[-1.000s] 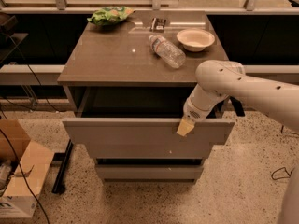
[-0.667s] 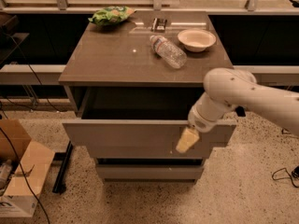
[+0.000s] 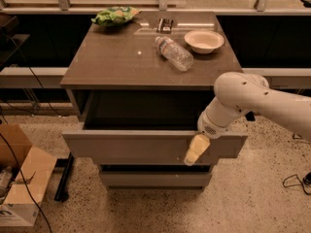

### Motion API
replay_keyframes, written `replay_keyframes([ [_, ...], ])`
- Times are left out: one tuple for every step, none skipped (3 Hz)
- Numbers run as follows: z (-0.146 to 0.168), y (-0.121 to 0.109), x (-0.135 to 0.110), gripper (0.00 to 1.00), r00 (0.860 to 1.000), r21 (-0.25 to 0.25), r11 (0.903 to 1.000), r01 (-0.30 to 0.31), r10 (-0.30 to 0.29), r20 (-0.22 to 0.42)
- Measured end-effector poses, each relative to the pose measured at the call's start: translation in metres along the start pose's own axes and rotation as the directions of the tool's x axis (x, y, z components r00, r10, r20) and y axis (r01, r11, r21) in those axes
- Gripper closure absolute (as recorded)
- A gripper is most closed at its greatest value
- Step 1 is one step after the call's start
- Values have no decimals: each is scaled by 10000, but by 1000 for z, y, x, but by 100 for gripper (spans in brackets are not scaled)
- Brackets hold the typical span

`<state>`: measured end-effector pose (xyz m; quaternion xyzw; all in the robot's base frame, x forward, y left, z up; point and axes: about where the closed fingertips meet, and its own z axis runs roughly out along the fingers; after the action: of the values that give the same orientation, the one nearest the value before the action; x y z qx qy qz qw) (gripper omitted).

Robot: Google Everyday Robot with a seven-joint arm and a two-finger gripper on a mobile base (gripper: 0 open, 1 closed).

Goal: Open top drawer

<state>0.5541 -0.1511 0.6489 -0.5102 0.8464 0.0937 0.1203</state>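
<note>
While the gripper point(image 3: 196, 150) hangs at the open top drawer point(image 3: 121, 147) front, its grip cannot be told; beyond it, the drawer's inside is dark.

One claw point(image 3: 196, 150) at the top drawer point(image 3: 131, 147) front, one bottle point(image 3: 175, 53), one bowl point(image 3: 204, 41), one bag point(image 3: 115, 16).
</note>
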Motion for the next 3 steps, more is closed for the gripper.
replay_keyframes([
  [-3, 2, 8, 0, 9991, -388, 9992, 20, -36, -414],
  [-8, 41, 31, 0, 9966, -1705, 9852, 155, -291, -774],
  [-9, 49, 34, 0, 9963, -1972, 9802, 162, -325, -797],
])
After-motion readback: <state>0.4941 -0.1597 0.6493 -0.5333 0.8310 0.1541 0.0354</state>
